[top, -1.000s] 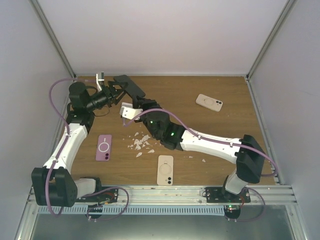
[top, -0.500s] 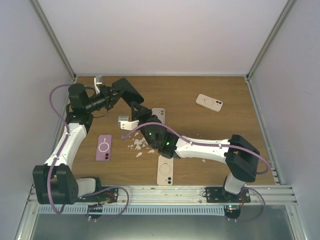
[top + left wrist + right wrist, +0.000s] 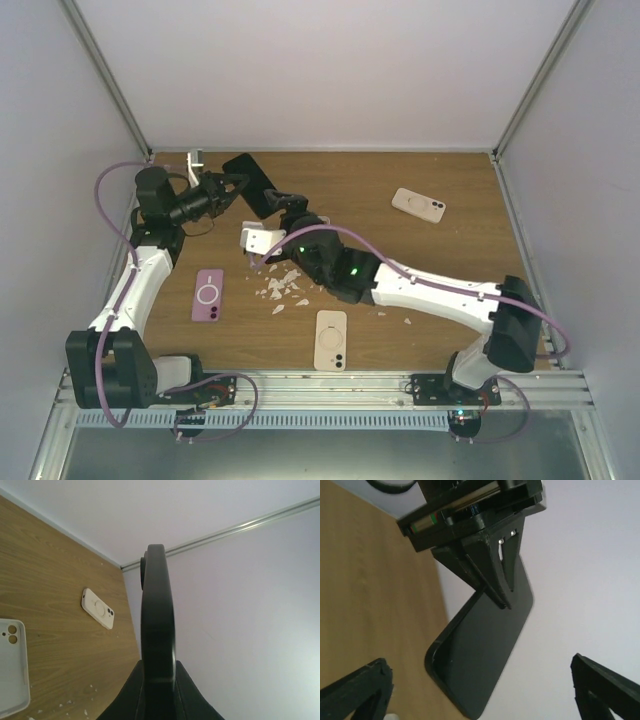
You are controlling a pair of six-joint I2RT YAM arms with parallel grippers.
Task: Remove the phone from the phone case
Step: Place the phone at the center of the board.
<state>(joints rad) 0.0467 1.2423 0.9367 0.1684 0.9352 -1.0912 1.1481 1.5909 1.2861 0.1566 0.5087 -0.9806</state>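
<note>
Black against the brown table [image 3: 420, 270], the phone [image 3: 255, 180] sits in the upper left of the top view. It is held off the wood by the left gripper [image 3: 232, 186], whose jaws are clamped tight on one long side. From the left wrist the phone shows edge-on, a dark strip up the middle of the frame.

Just below and right of the phone in the top view, the right gripper [image 3: 285, 204] has its jaws spread wide and grips nothing. In the right wrist view its fingers [image 3: 360, 690] stand at the two bottom corners, and the phone lies beyond them, untouched.

At the lower left of the left wrist view a white case [image 3: 12, 670] lies flat on the table, apart from the phone.

Elsewhere in the top view:
- a pink case [image 3: 208, 295] at the left
- a beige case [image 3: 331, 340] at bottom centre
- a second beige case [image 3: 418, 204] at the upper right
- white scraps [image 3: 282, 288] in the middle
</note>
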